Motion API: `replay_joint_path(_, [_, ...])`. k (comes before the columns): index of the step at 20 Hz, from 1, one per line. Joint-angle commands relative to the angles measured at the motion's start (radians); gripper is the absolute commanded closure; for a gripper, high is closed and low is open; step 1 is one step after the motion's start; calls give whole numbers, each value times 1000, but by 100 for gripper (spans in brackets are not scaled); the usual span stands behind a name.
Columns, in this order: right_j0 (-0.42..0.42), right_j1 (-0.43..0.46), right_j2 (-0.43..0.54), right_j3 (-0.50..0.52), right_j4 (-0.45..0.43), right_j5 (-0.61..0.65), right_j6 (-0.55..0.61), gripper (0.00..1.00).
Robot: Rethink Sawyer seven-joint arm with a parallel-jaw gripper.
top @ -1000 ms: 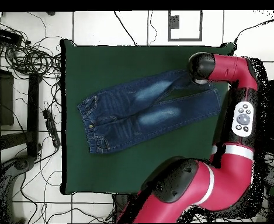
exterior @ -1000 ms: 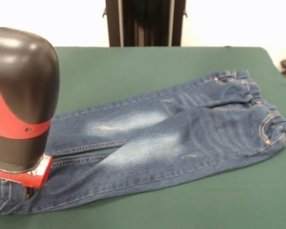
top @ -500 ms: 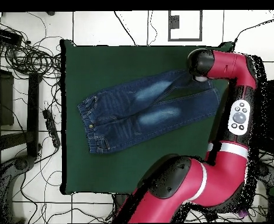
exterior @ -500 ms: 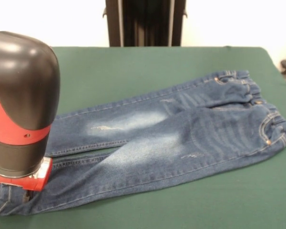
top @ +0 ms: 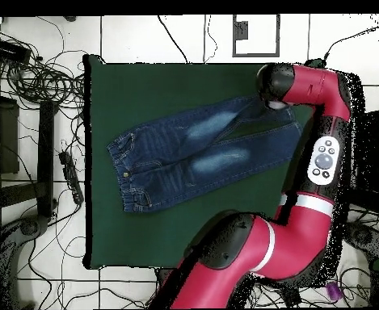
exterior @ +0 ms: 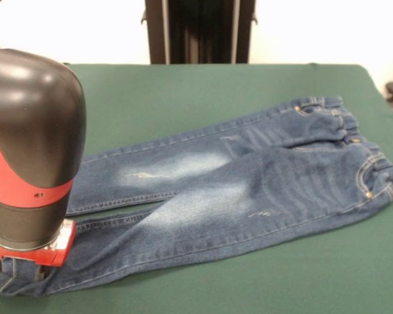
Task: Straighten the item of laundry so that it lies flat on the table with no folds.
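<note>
The item of laundry [exterior: 249, 190] is a small pair of blue jeans spread on the green table [exterior: 183, 91], waistband at the right and legs running left. The legs overlap near the knees, and the far leg lies slightly askew. My gripper [exterior: 14, 269] stands at the cuff of the near leg by the table's front left corner, wide open at the denim, with the cuff bunched up beneath it. From overhead, the jeans [top: 192, 149] lie across the table [top: 184, 226]. There the black wrist [top: 275, 83] covers the gripper and the cuff.
The red arm [top: 322, 161] runs along the table's right edge in the overhead view. A black pedestal column [exterior: 200, 31] stands behind the table. Cables [top: 39, 73] lie on the floor at the left.
My gripper has moved slightly toward the table's front edge in the front view, the near leg's cuff shifting with it. The waistband and the far leg have stayed put.
</note>
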State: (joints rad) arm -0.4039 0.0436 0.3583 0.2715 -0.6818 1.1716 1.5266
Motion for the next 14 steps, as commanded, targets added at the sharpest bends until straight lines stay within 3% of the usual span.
replay_joint_path(1, [106, 17, 104, 11, -26, 159, -264, 0])
replay_joint_path(3, [111, -27, 53, 71, 0, 145, -203, 0])
replay_joint_path(6, [117, -181, -83, 317, 71, 107, 43, 0])
replay_joint_path(9, [105, -318, -140, 551, 141, 31, 211, 0])
replay_joint_path(14, [97, -425, -185, 748, 198, -81, 325, 0])
